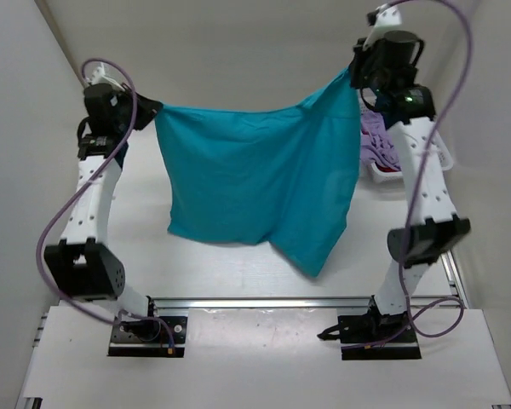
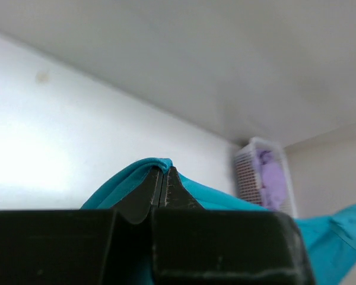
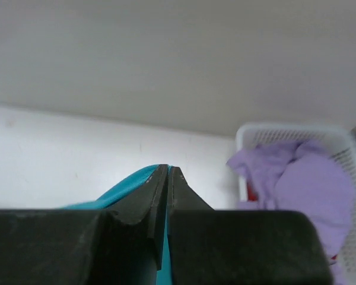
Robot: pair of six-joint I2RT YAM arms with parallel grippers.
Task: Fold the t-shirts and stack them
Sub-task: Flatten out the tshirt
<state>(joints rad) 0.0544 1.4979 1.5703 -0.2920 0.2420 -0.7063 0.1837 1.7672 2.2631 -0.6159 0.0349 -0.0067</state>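
The teal t-shirt (image 1: pixel 255 183) hangs spread in the air between my two arms, its lower edge over the table. My left gripper (image 1: pixel 151 109) is shut on its upper left corner; in the left wrist view the teal cloth (image 2: pixel 136 172) wraps over the closed tips (image 2: pixel 164 169). My right gripper (image 1: pixel 354 75) is shut on the upper right corner; teal cloth (image 3: pixel 127 181) shows beside the closed tips (image 3: pixel 168 169). The lavender t-shirt (image 3: pixel 302 178) lies crumpled in the white basket (image 3: pixel 285 130). A sliver of dark red (image 3: pixel 242 191) shows under it.
The white mesh basket (image 1: pixel 390 170) stands at the table's right side, behind my right arm, also in the left wrist view (image 2: pixel 249 172). White walls enclose the back and sides. The metal rail (image 1: pixel 264 302) runs along the table's near edge.
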